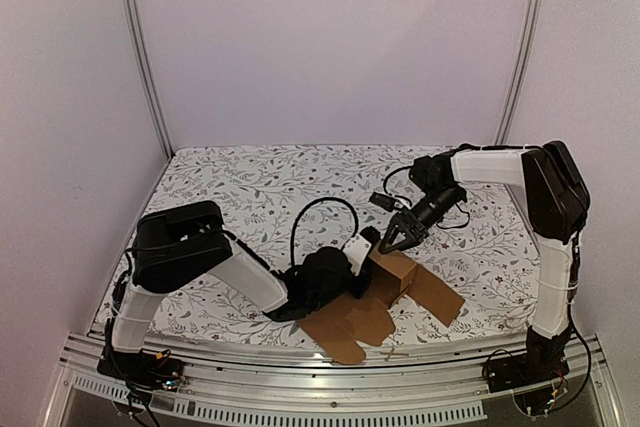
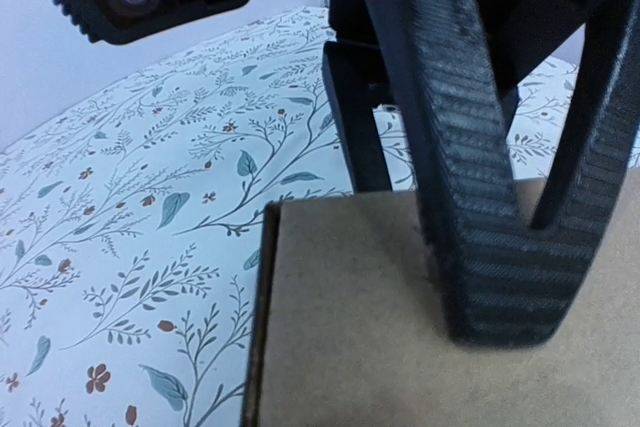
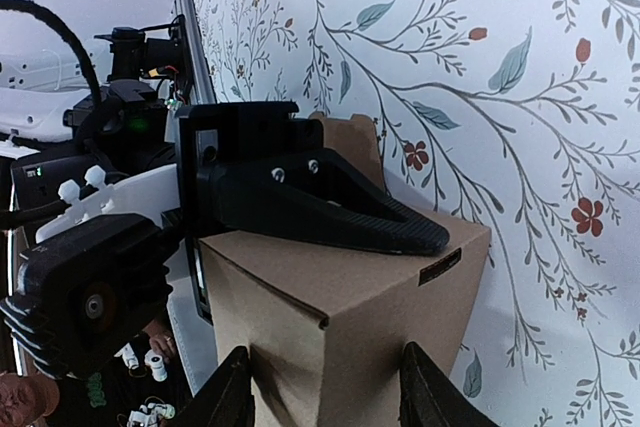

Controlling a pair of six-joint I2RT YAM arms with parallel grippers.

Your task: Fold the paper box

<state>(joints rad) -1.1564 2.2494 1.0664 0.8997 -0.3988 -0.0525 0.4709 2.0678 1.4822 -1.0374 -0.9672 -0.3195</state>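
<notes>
Floral tablecloth (image 1: 250,187) on the table, pale walls behind.

Item one: your paper box (image 1: 398,269), brown cardboard, partly raised into a cube near the front edge, right of centre. Its loose flaps lie flat on the cloth toward you.

Item two: your left gripper (image 1: 370,250). One ribbed finger (image 3: 340,217) lies at the box's left side. The other finger is partly hidden, so you cannot tell its spread.

Item three: your right gripper (image 1: 392,240), jaws half apart around the box's upper corner.
</notes>
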